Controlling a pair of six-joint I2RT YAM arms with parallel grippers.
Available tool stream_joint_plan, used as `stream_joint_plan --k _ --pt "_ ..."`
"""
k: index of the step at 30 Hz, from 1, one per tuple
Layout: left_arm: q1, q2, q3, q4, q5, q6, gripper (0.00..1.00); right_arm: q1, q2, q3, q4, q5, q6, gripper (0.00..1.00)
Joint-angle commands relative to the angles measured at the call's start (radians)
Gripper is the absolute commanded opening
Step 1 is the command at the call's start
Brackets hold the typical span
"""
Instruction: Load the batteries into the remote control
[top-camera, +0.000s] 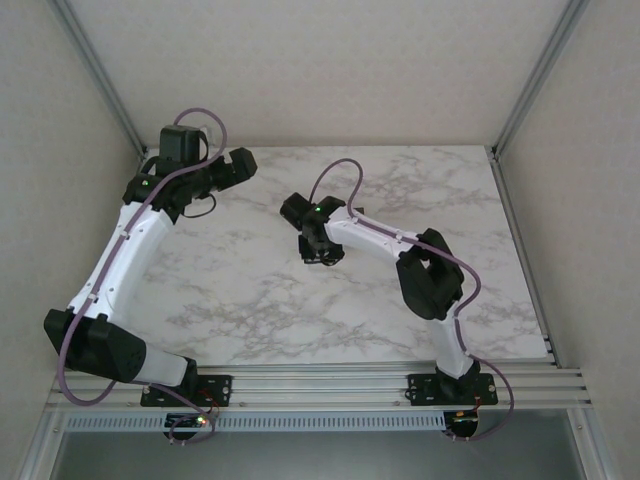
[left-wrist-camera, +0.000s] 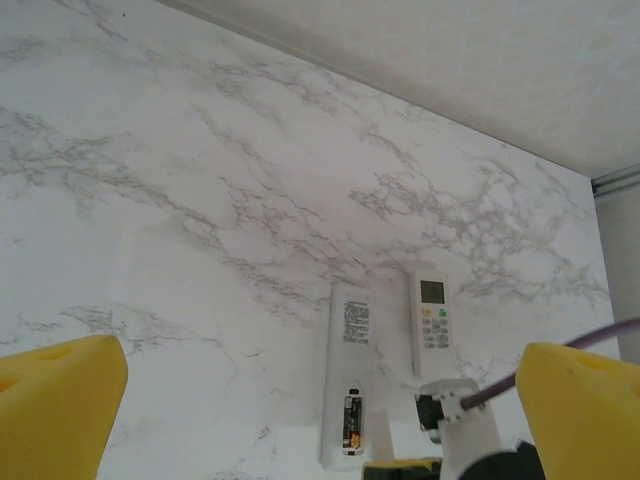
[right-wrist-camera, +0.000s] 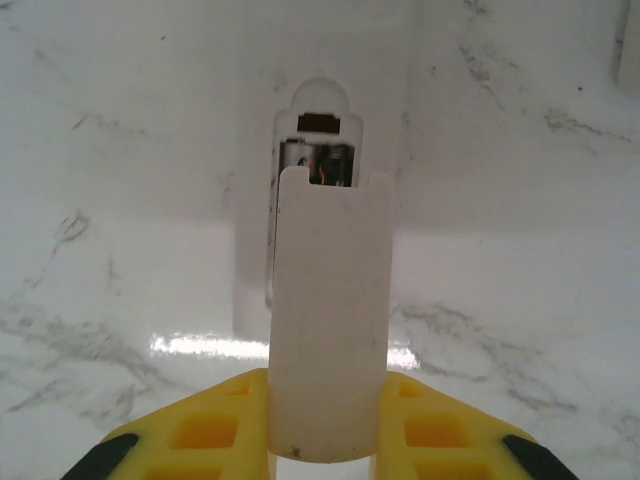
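Battery (left-wrist-camera: 352, 421) lengthwise in face-down remote (left-wrist-camera: 348, 350)

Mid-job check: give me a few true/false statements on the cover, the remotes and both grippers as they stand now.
1. The right gripper holds the white battery cover between its fingers. True.
2. The left gripper is shut. False: its yellow fingers stand wide apart with nothing between them.
3. Two remotes lie side by side on the marble table. True: the face-down remote and the face-up remote.
4. The face-down remote's battery compartment is fully closed. False: its far end shows open past the cover's edge.
5. A battery sits in that compartment. True.
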Motion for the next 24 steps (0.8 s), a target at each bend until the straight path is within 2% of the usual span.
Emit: stream_joint_plan --k 1,13,19,24 --pt "-0.004 0.008 -0.011 0.014 0.021 0.01 1.0 -0.01 0.03 0.038 -0.001 0.034 -0.051 0.21" --pt "-0.005 0.045 -0.006 0.016 0.03 0.004 1.0 -0.046 0.109 0.098 0.011 -0.039 -0.069 0.23" --pt "-0.005 0.041 -0.012 0.011 0.018 0.011 0.99 -0.045 0.135 0.099 -0.024 -0.03 -0.058 0.25" --pt "-0.004 0.047 -0.017 0.012 0.016 0.012 1.0 -0.045 0.142 0.114 -0.027 -0.044 -0.054 0.36"
